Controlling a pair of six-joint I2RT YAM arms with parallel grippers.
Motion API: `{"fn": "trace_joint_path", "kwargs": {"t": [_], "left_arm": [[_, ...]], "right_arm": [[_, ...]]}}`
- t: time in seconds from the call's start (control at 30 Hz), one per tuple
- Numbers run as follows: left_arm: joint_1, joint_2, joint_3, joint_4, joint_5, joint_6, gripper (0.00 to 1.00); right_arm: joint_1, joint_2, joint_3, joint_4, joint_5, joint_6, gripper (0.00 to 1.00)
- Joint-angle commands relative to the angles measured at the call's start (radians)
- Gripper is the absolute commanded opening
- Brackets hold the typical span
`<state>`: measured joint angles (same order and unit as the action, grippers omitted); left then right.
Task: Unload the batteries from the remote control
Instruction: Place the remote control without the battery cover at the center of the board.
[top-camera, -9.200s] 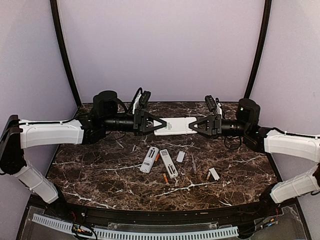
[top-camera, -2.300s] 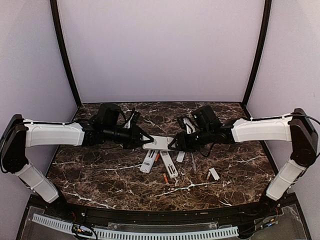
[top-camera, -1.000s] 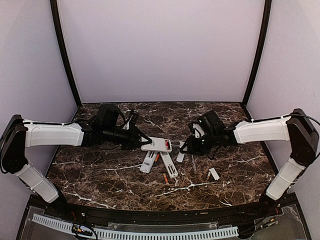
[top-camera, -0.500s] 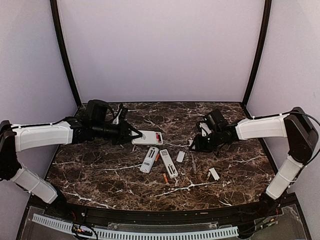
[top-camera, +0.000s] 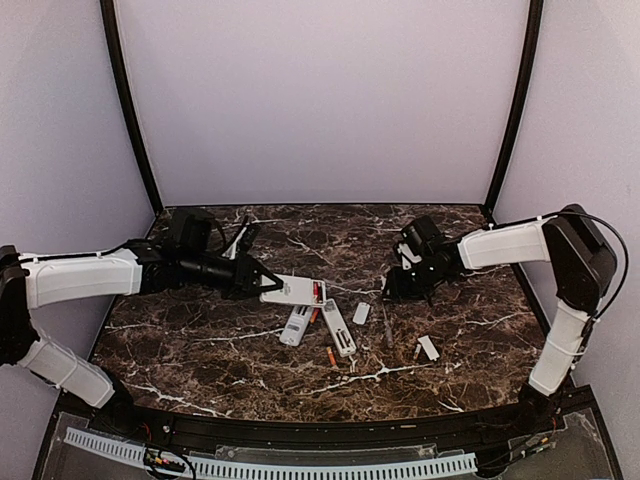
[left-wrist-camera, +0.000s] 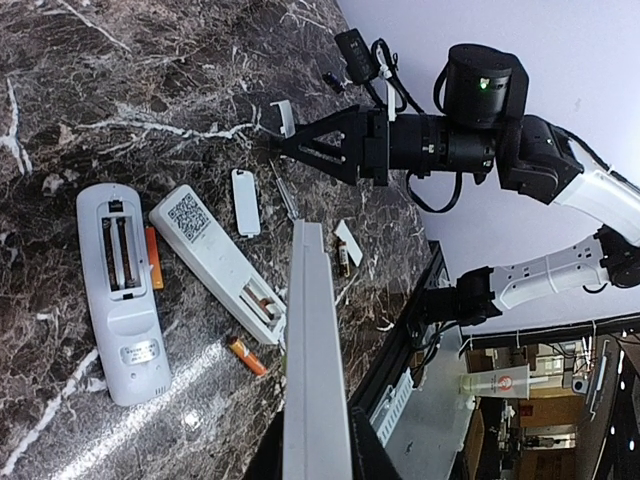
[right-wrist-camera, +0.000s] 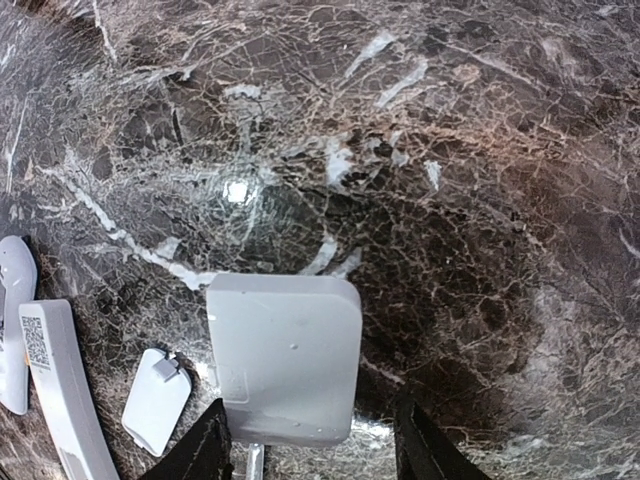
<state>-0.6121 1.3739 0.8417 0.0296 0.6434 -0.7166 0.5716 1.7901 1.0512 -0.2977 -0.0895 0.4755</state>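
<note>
The left gripper (top-camera: 264, 287) is shut tight on one end of a long white plastic remote control (top-camera: 293, 291). It holds the remote up over the dark brown marble table (top-camera: 190, 350). The battery slot of this remote is open and faces up. A red battery (top-camera: 318, 291) sits in the slot, at the end far from the fingers. The left wrist camera sees only the thin edge of the held remote.

The right gripper (right-wrist-camera: 310, 425) is low over the table, to the right of the middle. Its jaws stand apart. A small white square cover plate (right-wrist-camera: 285, 355) lies between them. One finger is just beside the plate and the other has a gap, so the plate is not pinched.

Two more remotes lie flat near the held one. The white remote with an open slot (left-wrist-camera: 120, 300) is on the left. An orange battery (left-wrist-camera: 152, 268) lies right against its side. Next to that is the white remote with a square code sticker (left-wrist-camera: 213, 260). A second orange battery (left-wrist-camera: 247, 355) lies near its end.

To the right are a small white oblong cover (left-wrist-camera: 245, 200) and a thin grey stick (left-wrist-camera: 285, 195), close together. Farther right is another white cover piece (top-camera: 429, 347) with a copper battery (top-camera: 417, 351) just beside it.
</note>
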Motion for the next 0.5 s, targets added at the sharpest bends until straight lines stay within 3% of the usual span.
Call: {"fn": "trace_joint_path", "kwargs": {"t": [0.0,0.47], "left_arm": [[0.0,-0.033,-0.057,-0.018,0.076,0.024,0.0],[-0.066,-0.053,-0.219,-0.074,0.118,-0.015,0.0]], "right_arm": [[-0.008,0.015,0.035,-0.017,0.027,-0.015,0.55],[-0.016,0.007,0.027,0.0,-0.031,-0.035,0.69]]}}
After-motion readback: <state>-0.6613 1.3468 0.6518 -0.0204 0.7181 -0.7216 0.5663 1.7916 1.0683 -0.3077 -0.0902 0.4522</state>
